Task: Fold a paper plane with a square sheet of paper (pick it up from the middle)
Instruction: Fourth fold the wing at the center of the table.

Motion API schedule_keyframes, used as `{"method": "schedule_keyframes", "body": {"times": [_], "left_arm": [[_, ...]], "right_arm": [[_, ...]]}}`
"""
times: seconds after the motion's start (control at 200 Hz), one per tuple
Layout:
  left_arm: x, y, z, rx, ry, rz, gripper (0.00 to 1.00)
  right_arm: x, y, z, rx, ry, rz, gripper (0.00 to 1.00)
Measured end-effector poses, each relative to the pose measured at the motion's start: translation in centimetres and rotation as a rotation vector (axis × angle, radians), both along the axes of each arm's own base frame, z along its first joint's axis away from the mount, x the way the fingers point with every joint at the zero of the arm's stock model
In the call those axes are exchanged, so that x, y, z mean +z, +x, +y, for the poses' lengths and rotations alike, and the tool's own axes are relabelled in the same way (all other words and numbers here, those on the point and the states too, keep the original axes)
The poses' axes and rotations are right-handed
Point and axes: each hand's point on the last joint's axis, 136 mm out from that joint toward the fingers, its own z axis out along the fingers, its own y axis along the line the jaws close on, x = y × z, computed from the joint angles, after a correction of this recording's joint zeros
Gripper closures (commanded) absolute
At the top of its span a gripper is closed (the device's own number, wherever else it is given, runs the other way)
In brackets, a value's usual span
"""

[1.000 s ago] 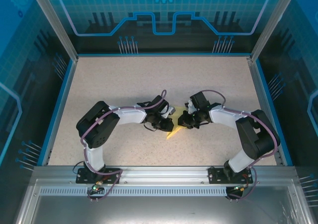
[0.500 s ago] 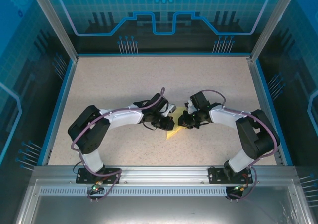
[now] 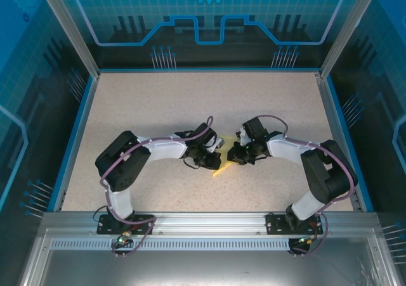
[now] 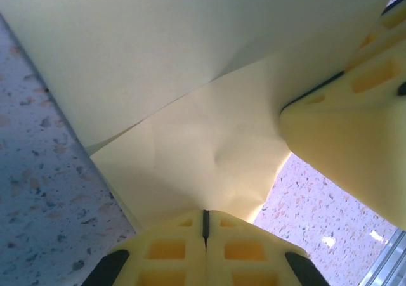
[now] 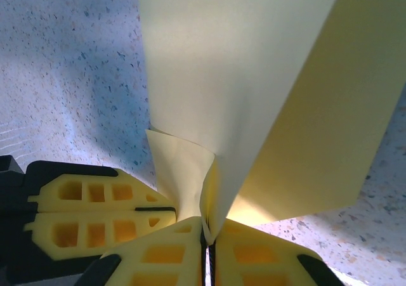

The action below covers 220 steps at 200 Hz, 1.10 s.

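One thin sheet, pinched from both sides

One sheet of paper, pale yellow and partly folded, is held between the two hands at the centre of the top view. I cannot tell whether its lower tip touches the speckled bench. The left hand has its fingers pressed together on an edge of the paper. The right hand is slightly open, with layers of the sheet rising out of the gap between its fingers.

The paper looks very light, limp and easily creased (a small dent shows mid-frame in the left wrist view). It would likely buckle if the hands draw together, and tear if they pull apart hard. The safest hold is probably on a doubled edge close to a crease, where it is stiffest. Smooth pads may slip on it.

Count: one sheet, two hands, two arms, one bench.
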Motion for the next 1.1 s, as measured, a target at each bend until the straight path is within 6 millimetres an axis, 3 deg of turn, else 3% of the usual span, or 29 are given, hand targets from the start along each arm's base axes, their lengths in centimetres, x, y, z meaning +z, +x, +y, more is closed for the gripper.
{"method": "schedule_keyframes", "body": {"times": [1.1], "left_arm": [[-0.6, 2.0, 1.1, 0.051, 0.013, -0.024, 0.96]], "right_arm": [[-0.2, -0.4, -0.2, 0.013, -0.011, 0.008, 0.89]]}}
